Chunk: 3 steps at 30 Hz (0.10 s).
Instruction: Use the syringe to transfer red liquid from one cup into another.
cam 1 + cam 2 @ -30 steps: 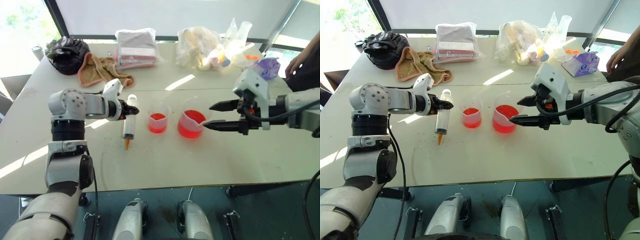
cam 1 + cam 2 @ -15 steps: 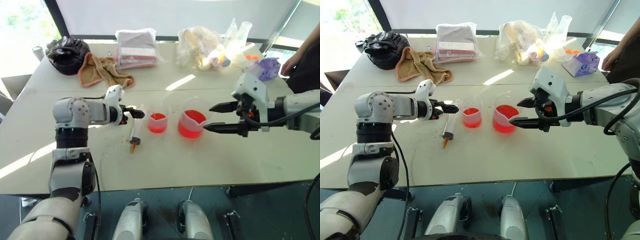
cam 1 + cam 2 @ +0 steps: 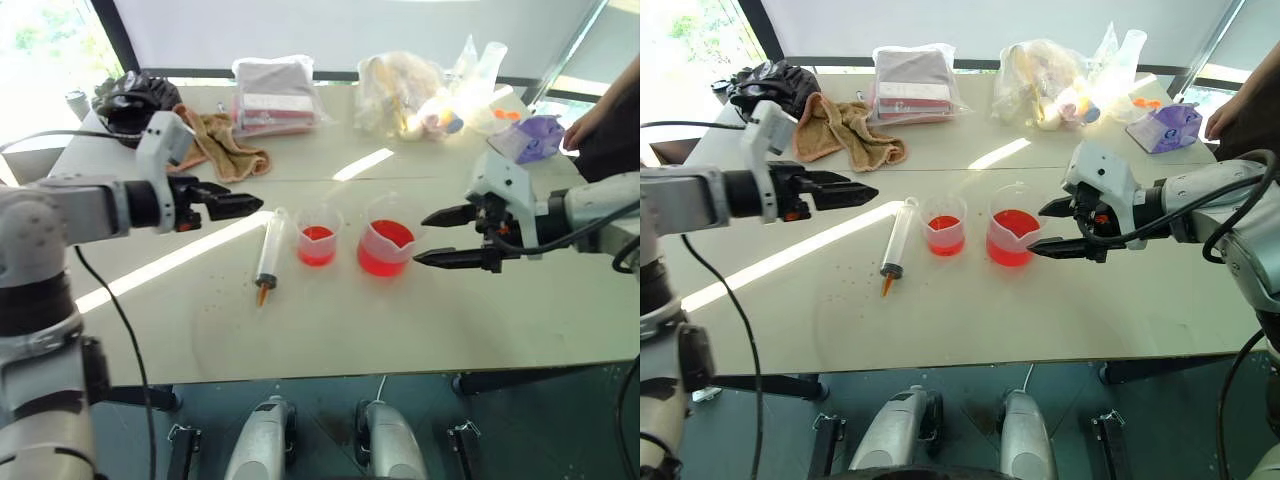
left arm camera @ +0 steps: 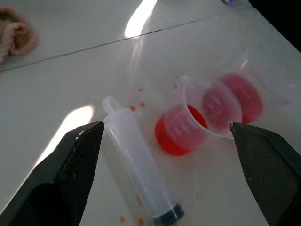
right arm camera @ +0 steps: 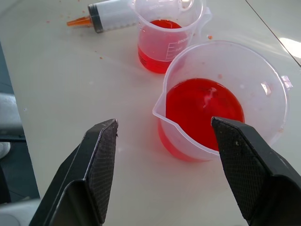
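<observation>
Syringe (image 3: 267,255) flat beside cups, markings too blurred for reading

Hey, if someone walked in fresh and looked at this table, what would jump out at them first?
Probably the two clear cups of red liquid mid-table: the larger spouted cup and the smaller cup beside it, on the robot's left. Just left of them the syringe lies flat on the table, orange tip toward the robot. The open left gripper hovers above it, and the open right gripper hovers beside the larger cup.
</observation>
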### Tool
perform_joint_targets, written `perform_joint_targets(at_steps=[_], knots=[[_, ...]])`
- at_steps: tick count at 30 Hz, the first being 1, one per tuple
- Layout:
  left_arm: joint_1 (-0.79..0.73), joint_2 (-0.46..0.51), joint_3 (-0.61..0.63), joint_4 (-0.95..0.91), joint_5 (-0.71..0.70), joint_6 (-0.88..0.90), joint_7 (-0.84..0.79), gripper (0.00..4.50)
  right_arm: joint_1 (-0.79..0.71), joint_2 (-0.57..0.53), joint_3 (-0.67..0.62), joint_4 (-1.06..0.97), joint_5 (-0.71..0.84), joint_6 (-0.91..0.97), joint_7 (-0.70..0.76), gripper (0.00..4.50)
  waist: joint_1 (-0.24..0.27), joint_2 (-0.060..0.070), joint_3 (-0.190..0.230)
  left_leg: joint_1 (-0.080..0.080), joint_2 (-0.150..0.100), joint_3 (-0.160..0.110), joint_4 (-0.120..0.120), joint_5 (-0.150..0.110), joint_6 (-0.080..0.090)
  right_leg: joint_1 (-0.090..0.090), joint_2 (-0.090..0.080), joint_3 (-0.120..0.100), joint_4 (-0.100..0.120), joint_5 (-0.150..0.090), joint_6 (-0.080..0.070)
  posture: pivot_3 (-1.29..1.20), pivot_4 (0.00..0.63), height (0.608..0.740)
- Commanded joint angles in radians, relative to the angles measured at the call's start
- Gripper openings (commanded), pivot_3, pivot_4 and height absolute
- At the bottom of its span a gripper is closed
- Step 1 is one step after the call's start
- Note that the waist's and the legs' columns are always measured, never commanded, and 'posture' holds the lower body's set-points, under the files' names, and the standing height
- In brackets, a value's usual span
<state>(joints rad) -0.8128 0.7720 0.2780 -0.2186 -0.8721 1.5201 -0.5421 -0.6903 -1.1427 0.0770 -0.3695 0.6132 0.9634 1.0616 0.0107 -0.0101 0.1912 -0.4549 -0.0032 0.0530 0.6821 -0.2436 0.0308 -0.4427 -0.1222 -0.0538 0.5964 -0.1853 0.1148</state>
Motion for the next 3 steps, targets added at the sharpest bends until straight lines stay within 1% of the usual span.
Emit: perform_joint_targets(at_steps=[1, 3], knots=[[0.064, 0.116, -0.02, -0.112, -0.021, -0.075, -0.113, 4.46, -0.032, -0.013, -0.003, 0.013, -0.031, -0.044, 0.036, 3.3, -0.002, 0.0, 0.0, 0.0, 0.0, 0.0, 0.0, 0.0, 0.0, 0.0, 0.0, 0.0, 0.0, 0.0, 0.0, 0.0, 0.15, 0.74], [0.109, 0.16, -0.028, -0.143, -0.029, -0.105, -0.156, 4.46, -0.051, -0.004, 0.014, 0.035, -0.052, -0.064, 0.056, 3.3, -0.002, 0.0, 0.0, 0.0, 0.0, 0.0, 0.0, 0.0, 0.0, 0.0, 0.0, 0.0, 0.0, 0.0, 0.0, 0.0, 0.15, 0.74]])
